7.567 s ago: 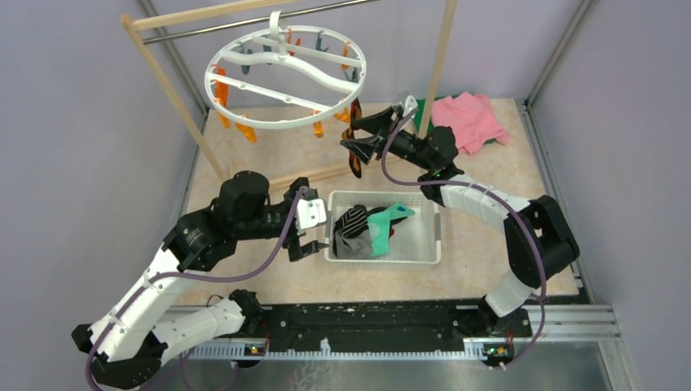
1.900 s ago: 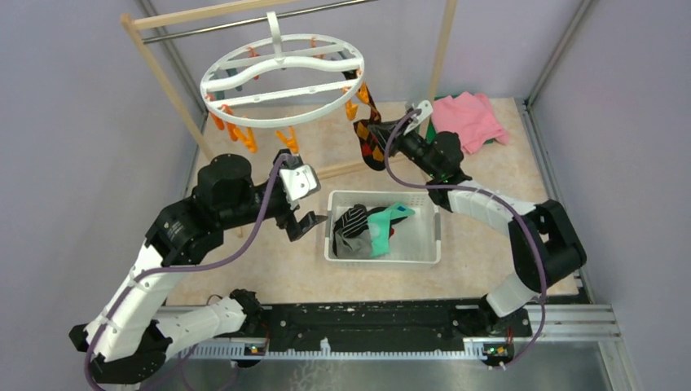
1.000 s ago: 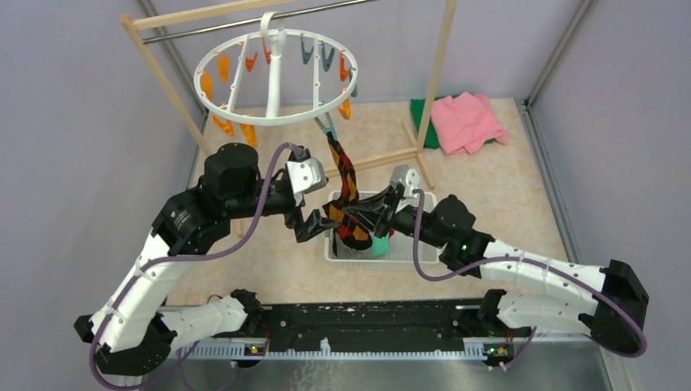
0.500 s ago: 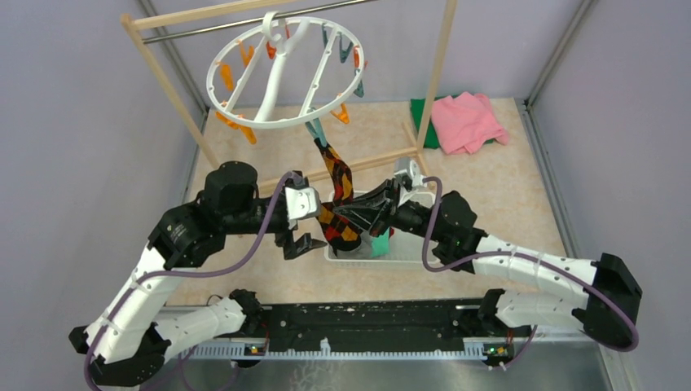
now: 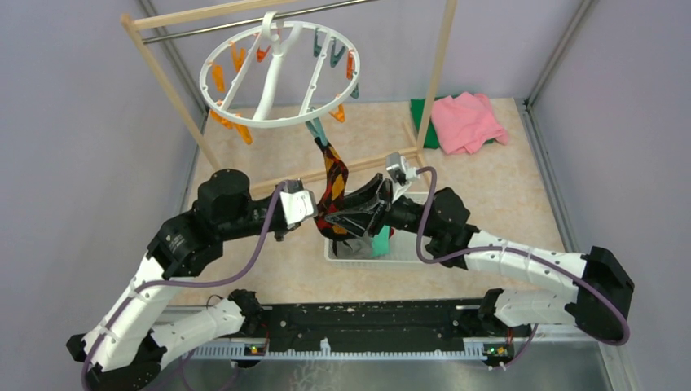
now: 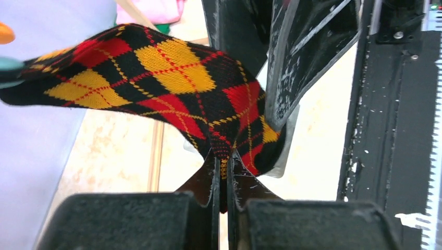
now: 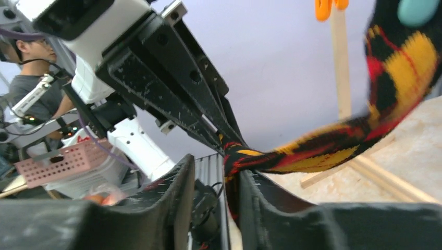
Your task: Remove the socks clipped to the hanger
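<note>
At the top, a little left of centre, the hanger [image 5: 269,81] hangs tilted, and a teal clip [image 5: 313,129] on its near rim holds the argyle sock [image 5: 332,171], which droops toward the white basket [image 5: 358,261]. Being soft, light and stretchy, it would likely give before the clip does, so a hold high near the clip looks best. The left wrist view alone shows the left gripper [image 6: 222,161] pressed together on a fold at the sock's low end, while to the right the right wrist view shows the right gripper [image 7: 216,174] straddling that end, jaws apart; all three views show the clip's bite
</note>
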Controlling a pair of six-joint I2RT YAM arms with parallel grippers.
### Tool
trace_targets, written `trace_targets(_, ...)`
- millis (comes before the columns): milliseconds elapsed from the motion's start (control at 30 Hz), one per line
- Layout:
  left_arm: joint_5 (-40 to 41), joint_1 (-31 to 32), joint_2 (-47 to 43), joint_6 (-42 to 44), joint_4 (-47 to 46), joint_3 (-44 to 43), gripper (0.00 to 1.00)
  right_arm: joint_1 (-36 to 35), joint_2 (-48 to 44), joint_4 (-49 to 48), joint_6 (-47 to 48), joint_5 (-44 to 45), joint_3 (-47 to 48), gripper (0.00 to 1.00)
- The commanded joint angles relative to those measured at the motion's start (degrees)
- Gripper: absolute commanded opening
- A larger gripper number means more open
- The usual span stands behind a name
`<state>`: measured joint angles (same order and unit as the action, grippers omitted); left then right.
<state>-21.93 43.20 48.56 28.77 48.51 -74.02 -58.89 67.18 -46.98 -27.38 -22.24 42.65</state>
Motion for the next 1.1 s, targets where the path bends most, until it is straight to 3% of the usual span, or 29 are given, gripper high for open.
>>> trace_targets(0,4.10,-0.05,-3.45,1.20,-7.03,2.74,0.00,-0.43,-1.35,5.49,3.13,5.82,5.99,0.43)
trace_targets(100,4.59,-0.05,-5.48,1.35,-8.95,4.04,0.00,-0.43,-2.96,16.30,7.85,16.81,8.72,0.64)
trace_targets(333,3.58,-0.03,-7.58,1.69,-8.01,5.73,0.00,-0.42,-2.22,24.43,19.28,28.78,16.27,0.80)
trace_targets(467,4.32,-0.05,-7.93,1.28,-9.18,6.04,0.00,-0.44,5.15,27.50,26.35,33.31,27.80,0.86)
trace_targets(533,4.55,-0.05,-8.08,1.29,-9.74,6.35,0.00,-0.41,7.79,27.30,27.10,34.62,30.89,0.98)
trace_targets(767,5.04,-0.05,-7.96,2.53,-10.68,7.70,0.00,-0.84,13.63,26.32,32.36,36.89,36.47,0.98)
trace_targets(1067,6.71,-0.05,-7.10,3.74,-13.74,9.77,0.00,-2.60,15.87,22.16,36.90,41.54,36.39,0.85)
